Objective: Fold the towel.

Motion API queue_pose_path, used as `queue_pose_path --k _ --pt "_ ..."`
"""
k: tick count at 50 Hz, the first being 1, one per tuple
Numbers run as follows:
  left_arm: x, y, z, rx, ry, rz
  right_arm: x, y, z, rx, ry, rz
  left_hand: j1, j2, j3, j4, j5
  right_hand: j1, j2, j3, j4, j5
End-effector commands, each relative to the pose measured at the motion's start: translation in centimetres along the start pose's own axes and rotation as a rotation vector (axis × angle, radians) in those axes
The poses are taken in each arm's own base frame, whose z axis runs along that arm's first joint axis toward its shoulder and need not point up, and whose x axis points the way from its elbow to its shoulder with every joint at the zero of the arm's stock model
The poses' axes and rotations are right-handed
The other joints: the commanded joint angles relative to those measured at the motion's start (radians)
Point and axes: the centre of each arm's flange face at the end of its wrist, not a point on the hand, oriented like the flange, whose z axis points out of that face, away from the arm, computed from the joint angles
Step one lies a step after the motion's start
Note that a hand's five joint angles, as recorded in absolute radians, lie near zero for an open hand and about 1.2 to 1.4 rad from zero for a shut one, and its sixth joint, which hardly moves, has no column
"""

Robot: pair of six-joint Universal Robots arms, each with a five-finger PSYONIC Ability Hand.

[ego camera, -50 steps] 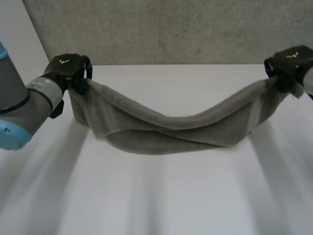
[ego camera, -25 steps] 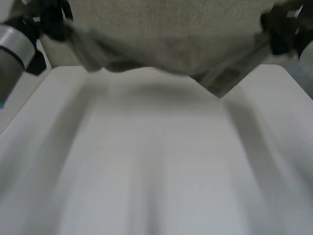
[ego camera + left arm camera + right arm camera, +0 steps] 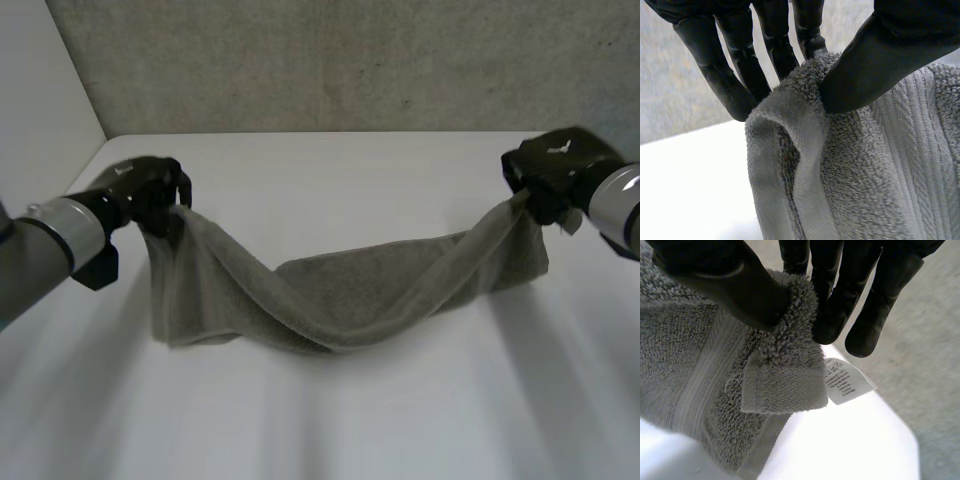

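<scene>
A grey terry towel (image 3: 340, 295) hangs between my two hands, its middle sagging onto the white table (image 3: 330, 420). My left hand (image 3: 150, 190) pinches the towel's left end; in the left wrist view the thumb (image 3: 875, 60) presses the cloth (image 3: 865, 165) against the fingers (image 3: 735, 75). My right hand (image 3: 555, 170) holds the towel's right end above the table. Its own wrist view shows the thumb (image 3: 725, 280) and fingers (image 3: 875, 295) pinching a corner of the towel (image 3: 780, 365), with a white label (image 3: 845, 380) hanging from it.
A grey wall (image 3: 350, 60) stands behind the table's far edge. The table's left edge (image 3: 85, 165) runs just beside my left hand. Bare table surface lies in front of the towel.
Both hands have come down and toward me with the towel. Its middle, hanging in the air a second ago, now lies on the table.
</scene>
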Motion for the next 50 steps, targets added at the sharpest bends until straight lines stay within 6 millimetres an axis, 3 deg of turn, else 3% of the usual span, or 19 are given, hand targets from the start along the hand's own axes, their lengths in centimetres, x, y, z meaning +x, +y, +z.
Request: queue_pose_path --k 1,5,6,7,8,9,10,12,15,17,23,28,31,33,39,50 --pt "-2.2 4.1 4.5 -0.079 -0.079 -0.017 -1.1 3.1 3.0 -0.064 -0.033 0.013 -0.024 -0.105 -0.149 -0.132 -0.256 0.078 0.106 0.056 0.058 0.057" --pt "-3.1 4.7 5.9 -0.083 -0.128 -0.014 -1.4 4.6 4.8 -0.065 -0.01 0.016 -0.068 -0.149 -0.193 -0.176 -0.3 0.078 0.106 0.056 0.058 0.057" --pt "-3.5 4.7 6.3 -0.078 -0.151 -0.01 -1.4 4.6 4.8 -0.065 -0.01 0.016 -0.347 -0.428 -0.472 -0.455 -0.579 0.078 0.106 0.056 0.058 0.057" --pt "-3.5 4.7 6.3 -0.078 -0.151 -0.01 -1.2 4.8 5.1 -0.062 0.008 0.011 -0.35 -0.431 -0.475 -0.458 -0.582 0.078 0.106 0.056 0.058 0.057" --pt "-3.8 4.6 6.5 -0.072 -0.168 -0.008 -1.2 5.1 5.4 -0.068 0.024 0.012 -0.771 -0.852 -0.896 -0.879 -1.003 0.078 0.106 0.056 0.058 0.057" --pt "-3.8 4.4 6.4 -0.066 -0.176 -0.005 -1.2 5.1 5.4 -0.068 0.024 0.012 -1.031 -1.112 -1.156 -1.139 -1.263 0.078 0.106 0.056 0.058 0.057" --pt "-3.8 4.4 6.4 -0.066 -0.176 -0.005 -1.2 5.3 5.5 -0.075 0.032 0.01 -1.034 -1.115 -1.159 -1.142 -1.266 0.078 0.106 0.056 0.058 0.057" --pt "-3.7 3.8 6.1 -0.051 -0.168 -0.002 -1.2 5.6 5.6 -0.086 0.036 0.009 -1.242 -1.323 -1.367 -1.35 -1.474 0.078 0.106 0.056 0.058 0.057" --pt "-3.3 3.1 5.7 -0.039 -0.151 0.012 -1.2 5.7 5.6 -0.089 0.04 0.008 -1.239 -1.321 -1.364 -1.347 -1.471 0.078 0.106 0.056 0.058 0.057" --pt "-2.4 2.0 4.4 -0.021 -0.104 0.056 -1.2 5.7 5.6 -0.089 0.04 0.008 -1.213 -1.294 -1.338 -1.321 -1.445 0.078 0.106 0.056 0.058 0.057" --pt "-0.7 1.8 2.0 -0.027 -0.019 0.158 -1.1 5.7 5.7 -0.088 0.042 0.007 -1.14 -1.221 -1.265 -1.247 -1.372 0.078 0.106 0.056 0.058 0.057" --pt "1.1 3.6 -1.3 -0.085 0.037 0.288 -1.0 5.7 5.7 -0.09 0.045 0.006 -1.016 -1.098 -1.142 -1.124 -1.248 0.078 0.106 0.056 0.058 0.057" --pt "1.2 4.1 -2.0 -0.103 0.039 0.318 -1.0 5.7 5.7 -0.09 0.044 0.004 -1.002 -1.083 -1.127 -1.109 -1.234 0.078 0.106 0.056 0.058 0.057" --pt "1.3 5.8 -2.9 -0.157 0.05 0.367 -1.1 5.7 5.7 -0.089 0.043 0.004 -1.004 -1.086 -1.13 -1.112 -1.237 0.078 0.106 0.056 0.058 0.057" --pt "1.1 7.5 -3.4 -0.197 0.055 0.425 -1.2 5.8 5.7 -0.093 0.039 -0.003 -1.007 -1.089 -1.133 -1.115 -1.239 0.078 0.106 0.056 0.058 0.057" --pt "0.1 10.0 -1.7 -0.211 0.043 0.435 -1.4 6.0 5.7 -0.1 0.034 -0.002 -0.972 -1.053 -1.097 -1.08 -1.204 0.078 0.106 0.056 0.058 0.057"
